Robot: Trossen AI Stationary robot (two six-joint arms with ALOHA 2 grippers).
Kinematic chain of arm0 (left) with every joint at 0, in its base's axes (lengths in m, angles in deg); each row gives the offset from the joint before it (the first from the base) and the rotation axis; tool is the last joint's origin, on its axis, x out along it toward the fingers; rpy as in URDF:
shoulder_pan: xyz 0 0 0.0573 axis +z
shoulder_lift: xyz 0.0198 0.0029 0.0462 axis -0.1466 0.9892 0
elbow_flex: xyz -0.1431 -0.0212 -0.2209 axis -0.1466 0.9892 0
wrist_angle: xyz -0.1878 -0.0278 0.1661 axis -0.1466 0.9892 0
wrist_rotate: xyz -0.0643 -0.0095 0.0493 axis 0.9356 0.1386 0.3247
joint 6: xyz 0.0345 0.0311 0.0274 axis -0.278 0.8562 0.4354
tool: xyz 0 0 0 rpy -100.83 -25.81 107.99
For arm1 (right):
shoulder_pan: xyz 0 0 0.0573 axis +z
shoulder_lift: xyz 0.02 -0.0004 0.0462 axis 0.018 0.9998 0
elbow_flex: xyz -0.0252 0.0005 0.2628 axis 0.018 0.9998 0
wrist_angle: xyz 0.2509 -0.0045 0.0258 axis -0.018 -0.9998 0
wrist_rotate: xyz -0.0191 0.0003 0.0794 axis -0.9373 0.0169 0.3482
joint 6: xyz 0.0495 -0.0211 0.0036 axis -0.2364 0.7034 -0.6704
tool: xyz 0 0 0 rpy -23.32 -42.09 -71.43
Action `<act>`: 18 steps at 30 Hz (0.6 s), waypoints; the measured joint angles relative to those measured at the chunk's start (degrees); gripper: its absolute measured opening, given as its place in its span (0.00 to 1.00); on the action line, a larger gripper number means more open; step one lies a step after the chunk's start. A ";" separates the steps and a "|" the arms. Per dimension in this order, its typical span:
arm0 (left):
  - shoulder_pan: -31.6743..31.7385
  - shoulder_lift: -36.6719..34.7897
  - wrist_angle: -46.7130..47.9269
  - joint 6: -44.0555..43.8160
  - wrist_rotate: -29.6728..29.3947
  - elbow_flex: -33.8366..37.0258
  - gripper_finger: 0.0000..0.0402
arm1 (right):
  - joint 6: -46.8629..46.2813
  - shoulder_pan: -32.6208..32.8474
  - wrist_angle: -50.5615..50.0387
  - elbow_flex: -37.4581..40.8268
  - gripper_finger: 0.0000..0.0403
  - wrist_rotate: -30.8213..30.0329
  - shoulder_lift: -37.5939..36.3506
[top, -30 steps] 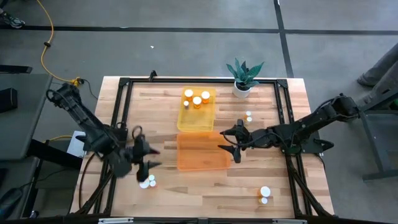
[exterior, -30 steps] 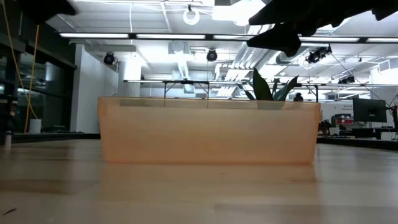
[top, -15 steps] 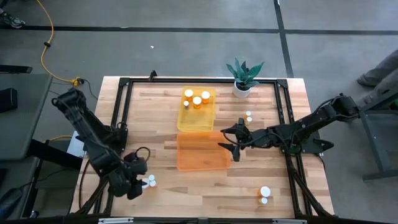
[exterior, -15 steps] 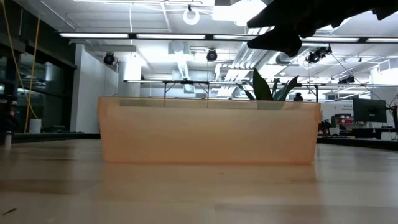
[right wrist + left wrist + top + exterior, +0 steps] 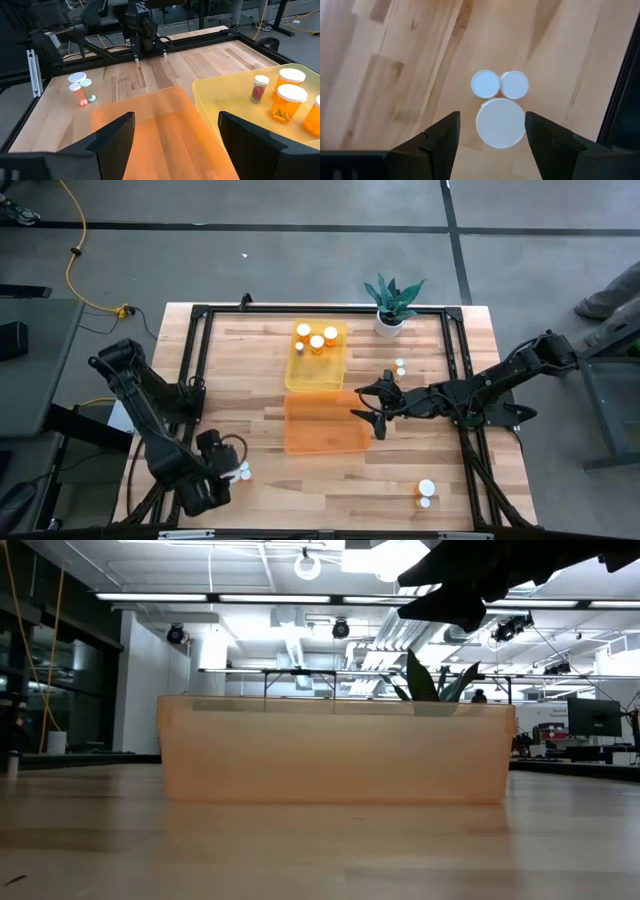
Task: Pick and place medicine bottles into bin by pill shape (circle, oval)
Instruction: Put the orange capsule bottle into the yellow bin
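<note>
1. Left claw [image 5: 490, 132] is hanging straight above a cluster of three bottles [image 5: 241, 471] near the bench's [image 5: 330, 480] front left corner, its two fingers [image 5: 437, 137] spread wide and gripping nothing; the large-capped bottle [image 5: 500, 123] is sitting between them, so it looks like the one being targeted.
2. Right claw [image 5: 374, 408] is waiting just beside the orange bin [image 5: 325, 423] at mid-bench, fingers parted with nothing between them.
3. Sorting is only partly done, judging by how things lie: the yellow bin [image 5: 317, 358] is holding several bottles [image 5: 285, 100], the orange bin is looking bare, and loose bottles are standing in three spots: the left cluster, a pair [image 5: 426, 493] at the front right, and a small group [image 5: 399, 367] right of the yellow bin.
4. Two small-capped bottles [image 5: 499, 84] are touching each other and sitting just beside the big cap, so a good descent is keeping the fingers on the big cap's open flanks, well clear of that pair.
5. Closing low on the body below the cap is probably giving the steadier hold; a pinch on the cap rim alone risks slipping.
6. Pill shape is not readable from directly overhead, so the right bin cannot be judged yet.
</note>
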 joint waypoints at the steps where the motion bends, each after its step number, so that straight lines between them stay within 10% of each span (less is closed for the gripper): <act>1: 0.00 1.26 1.05 1.24 -0.03 -1.64 0.53 | -0.03 0.00 0.00 0.00 0.69 0.00 0.00; 18: 0.52 7.20 2.79 6.79 5.82 -5.58 0.53 | -0.36 0.00 -0.02 0.00 0.69 0.00 0.00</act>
